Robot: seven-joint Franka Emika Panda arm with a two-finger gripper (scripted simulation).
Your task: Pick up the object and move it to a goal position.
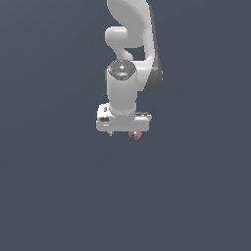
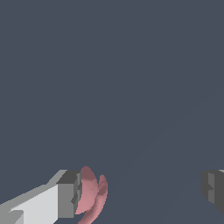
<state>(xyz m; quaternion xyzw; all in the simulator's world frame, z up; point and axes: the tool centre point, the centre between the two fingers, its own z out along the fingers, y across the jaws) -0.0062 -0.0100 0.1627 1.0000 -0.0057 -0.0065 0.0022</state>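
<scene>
The white gripper (image 1: 123,133) hangs under the white arm with its jaws wide apart. The object (image 1: 135,135), a tiny pinkish-red rounded lump, sits just below the gripper's bar, by the finger on the exterior view's right. In the wrist view the object (image 2: 92,196) lies against the inner face of one grey fingertip (image 2: 68,194), whether touching I cannot tell. The other fingertip (image 2: 213,189) is far from it. The gripper (image 2: 140,194) is open, and the gap between the object and the far finger is bare.
A plain dark blue-grey surface (image 1: 59,186) fills both views. The white-and-grey arm (image 1: 128,54) rises above the gripper toward the frame's upper edge. No goal marker or other object shows.
</scene>
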